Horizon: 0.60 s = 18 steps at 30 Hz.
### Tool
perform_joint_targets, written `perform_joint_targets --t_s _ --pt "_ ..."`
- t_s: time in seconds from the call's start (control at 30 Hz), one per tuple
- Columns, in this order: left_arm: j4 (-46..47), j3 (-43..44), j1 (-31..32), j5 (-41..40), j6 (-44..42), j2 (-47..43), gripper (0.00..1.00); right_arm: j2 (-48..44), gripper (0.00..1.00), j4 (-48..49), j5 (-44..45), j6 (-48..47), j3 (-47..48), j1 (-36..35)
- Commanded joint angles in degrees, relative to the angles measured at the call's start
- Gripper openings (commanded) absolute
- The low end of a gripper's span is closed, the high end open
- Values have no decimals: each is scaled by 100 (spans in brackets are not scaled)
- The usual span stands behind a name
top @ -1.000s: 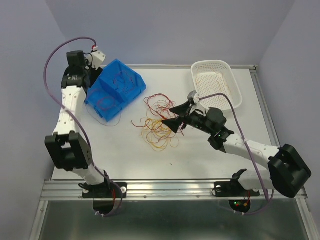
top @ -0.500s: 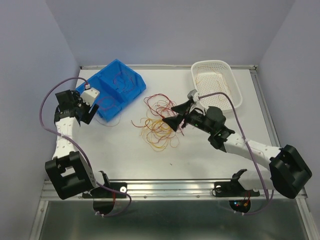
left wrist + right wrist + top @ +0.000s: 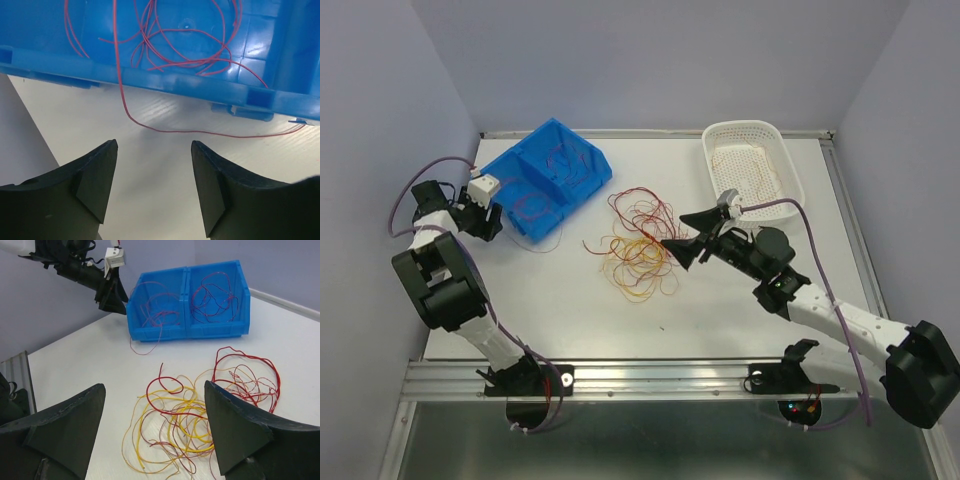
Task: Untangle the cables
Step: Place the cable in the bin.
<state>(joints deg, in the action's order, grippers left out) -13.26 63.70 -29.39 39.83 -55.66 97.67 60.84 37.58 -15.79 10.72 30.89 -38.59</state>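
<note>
The cables (image 3: 635, 245) lie in a loose tangle of dark red and yellow-orange strands at the table's middle, also seen in the right wrist view (image 3: 200, 425). More red strands lie in the blue two-compartment bin (image 3: 550, 175), and one red strand (image 3: 150, 127) hangs over its wall onto the table. My right gripper (image 3: 675, 232) is open and empty, just right of the tangle and above it (image 3: 155, 387). My left gripper (image 3: 492, 224) is open and empty, low at the bin's left side, facing its wall (image 3: 154, 145).
A white perforated basket (image 3: 752, 165) stands at the back right. The blue bin (image 3: 190, 300) sits tilted at the back left, with the left gripper (image 3: 112, 297) beside it. The left wall is close to the left arm.
My left arm has swung down from above the bin to the table at the bin's left side. My right gripper has drawn back a little to the right of the tangle.
</note>
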Motion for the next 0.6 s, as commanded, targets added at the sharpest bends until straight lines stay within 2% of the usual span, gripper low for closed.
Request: perform_joint_targets --t_s 0.0,0.1,0.33,0.37,0.4,0.5,0.53,0.57 --pt "139 423 -41 516 -112 138 71 -20 85 109 76 -149 -49 36" --pt "288 450 -41 569 -68 279 68 33 85 109 85 -158 -40 44" --pt "394 634 -41 692 -15 736 44 121 84 100 67 -176 4 36" --pt "455 652 -50 718 63 754 35 112 84 100 59 -176 4 36" --pt "516 652 -67 727 134 762 33 112 84 91 50 -176 4 44" --pt "587 652 -111 859 222 728 13 112 84 91 50 -176 4 44" --pt "587 635 -111 885 231 658 0 121 84 91 59 -176 4 53" --pt "579 626 -111 894 248 614 0 121 84 91 59 -176 4 53"
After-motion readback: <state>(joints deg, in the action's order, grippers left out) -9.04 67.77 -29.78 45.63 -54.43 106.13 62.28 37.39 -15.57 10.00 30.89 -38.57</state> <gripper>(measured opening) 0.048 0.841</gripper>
